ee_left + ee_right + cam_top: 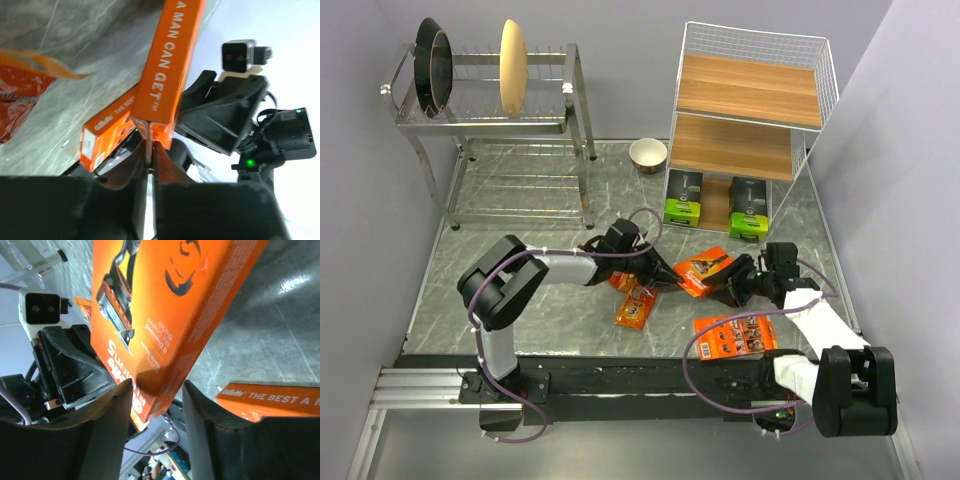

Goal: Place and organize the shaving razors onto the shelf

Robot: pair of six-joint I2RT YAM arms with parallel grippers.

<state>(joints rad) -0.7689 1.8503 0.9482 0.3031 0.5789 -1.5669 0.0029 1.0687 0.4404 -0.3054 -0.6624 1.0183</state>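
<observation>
— Right gripper (157, 386): what is it doing?
— Its fingers are pressing both faces of an orange razor card (165, 305), hanging tilted over the table (520, 300).
— Left gripper (150, 148)?
— Sitting at the card's 9 o'clock end, fingers nearly together around the end seam; clamped or loosened, I cannot tell.
— Remaining stock?
— Second orange card (735, 335) is lying at 5 o'clock of the first, blister pack (636, 306) at 8 o'clock. One green box with a dark top and its twin (750, 208) are standing on the bottom board of the shelf (750, 88), at 1 o'clock.
</observation>
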